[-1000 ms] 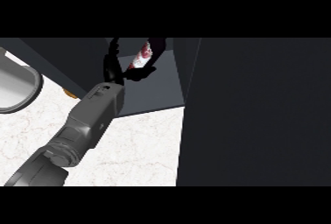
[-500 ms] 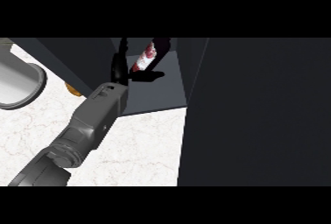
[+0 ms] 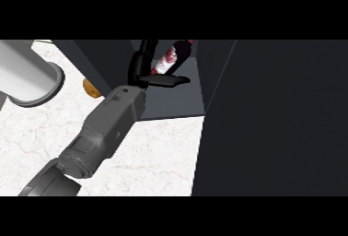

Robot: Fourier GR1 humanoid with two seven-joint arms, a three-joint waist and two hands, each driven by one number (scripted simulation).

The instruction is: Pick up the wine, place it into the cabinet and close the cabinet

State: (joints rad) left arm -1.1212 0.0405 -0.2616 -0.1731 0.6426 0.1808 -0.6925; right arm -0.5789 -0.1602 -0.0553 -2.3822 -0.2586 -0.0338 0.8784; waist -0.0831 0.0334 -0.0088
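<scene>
The wine bottle (image 3: 166, 59), dark with a red and white label, stands tilted inside the open dark cabinet (image 3: 171, 102) at the top of the head view. My left hand (image 3: 142, 64) reaches into the cabinet from the lower left. Its fingers point straight up just left of the bottle, and the thumb sticks out to the right below it. The hand is open and not curled round the bottle. The bottle's base is hidden behind the thumb. My right hand does not show.
The cabinet's open door (image 3: 272, 120) is a large dark panel filling the right side. A pale grey cylinder (image 3: 31, 73) stands on the marble counter (image 3: 156, 152) at the left. A small orange-brown thing (image 3: 92, 87) peeks out by the cabinet's left wall.
The fingers have straightened and the thumb has spread out to the right, away from the bottle. The cylinder and cabinet have slid slightly right in the view.
</scene>
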